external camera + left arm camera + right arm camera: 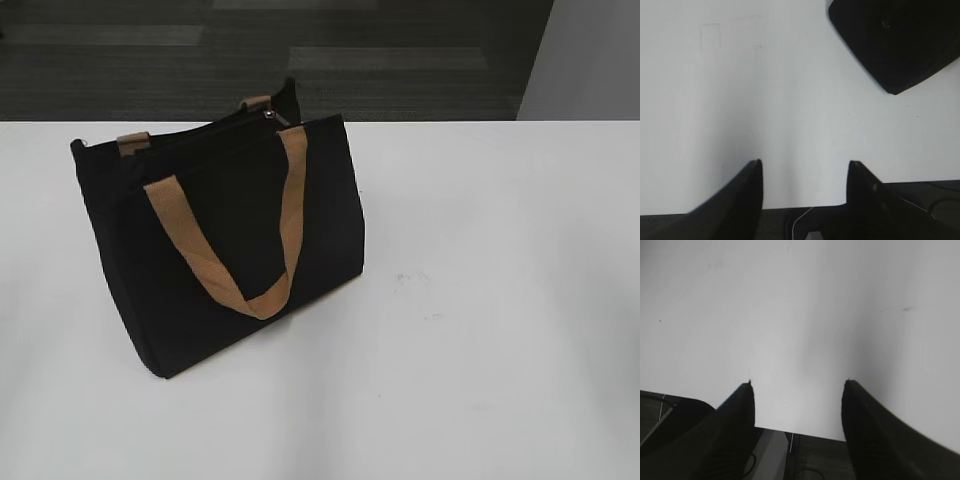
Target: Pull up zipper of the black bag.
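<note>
The black bag (235, 235) stands upright on the white table (480, 300), left of centre in the exterior view, with a tan loop handle (250, 270) hanging down its front face. The silver zipper (272, 116) sits at the far right end of the top zip track. A corner of the bag also shows in the left wrist view (895, 45), top right. My left gripper (804, 165) is open and empty over the table's near edge, well away from the bag. My right gripper (797, 385) is open and empty over bare table. Neither arm shows in the exterior view.
The table's far edge runs behind the bag, with dark carpet (300, 50) beyond it. The table's near edge, with cables below it, shows in both wrist views.
</note>
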Tool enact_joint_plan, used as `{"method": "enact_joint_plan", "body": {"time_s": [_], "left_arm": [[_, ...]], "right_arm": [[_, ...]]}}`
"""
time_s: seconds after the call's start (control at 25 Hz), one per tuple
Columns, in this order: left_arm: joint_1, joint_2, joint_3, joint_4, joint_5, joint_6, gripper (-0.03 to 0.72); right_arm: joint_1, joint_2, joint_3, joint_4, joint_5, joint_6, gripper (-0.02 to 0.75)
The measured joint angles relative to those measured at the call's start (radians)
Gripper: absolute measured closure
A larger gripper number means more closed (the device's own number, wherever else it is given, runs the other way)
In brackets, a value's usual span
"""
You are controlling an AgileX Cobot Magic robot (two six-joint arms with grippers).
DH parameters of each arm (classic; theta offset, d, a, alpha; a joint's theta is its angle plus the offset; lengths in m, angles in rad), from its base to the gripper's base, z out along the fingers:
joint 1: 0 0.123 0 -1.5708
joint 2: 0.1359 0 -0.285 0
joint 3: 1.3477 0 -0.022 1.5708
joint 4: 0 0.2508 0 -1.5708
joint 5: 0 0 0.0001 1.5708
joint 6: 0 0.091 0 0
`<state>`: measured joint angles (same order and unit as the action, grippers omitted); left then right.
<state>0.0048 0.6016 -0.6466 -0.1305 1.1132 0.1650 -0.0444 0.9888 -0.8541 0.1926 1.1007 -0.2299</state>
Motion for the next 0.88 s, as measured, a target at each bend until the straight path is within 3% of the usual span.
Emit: {"method": "enact_joint_plan", "body": {"time_s": [0.28, 0.88], "left_arm": [[0.0, -0.163, 0.11, -0.014, -0.035, 0.0, 0.285], [0.0, -0.523, 0.116, -0.023, -0.046, 0.0, 0.285]], "right_arm": [[0.0, -0.199, 0.197, 0.0, -0.034, -0.004, 0.305], [0.0, -0.48, 0.352, 0.019, -0.028, -0.004, 0.305]]}}
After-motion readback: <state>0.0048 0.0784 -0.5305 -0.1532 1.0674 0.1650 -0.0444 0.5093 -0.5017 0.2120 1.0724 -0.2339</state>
